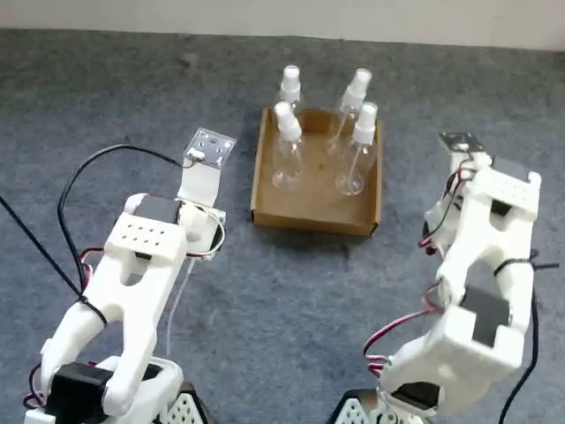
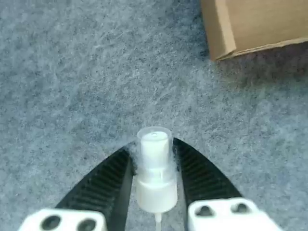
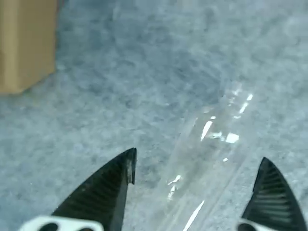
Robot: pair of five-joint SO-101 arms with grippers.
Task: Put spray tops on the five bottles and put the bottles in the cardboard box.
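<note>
**Spray top [image 2: 154,168] pinched in the left gripper [image 2: 153,147]; bare bottle [image 3: 207,144] under the right gripper [image 3: 197,156]**

The spray top is white plastic, a smooth stepped cylinder with a thin dip tube at its base. It sits between the left gripper's black ridged fingers [image 2: 108,178], which press against both its sides. The right gripper's jaws are spread wide around a clear, glossy bottle. It lies on its side on the fuzzy grey cloth [image 2: 72,72], with its neck uncovered. Whether either jaw touches it cannot be told. Farther out, between the two arms, the shallow brown cardboard box [image 1: 309,221] holds four upright bottles [image 1: 287,159] with white tops.
</note>
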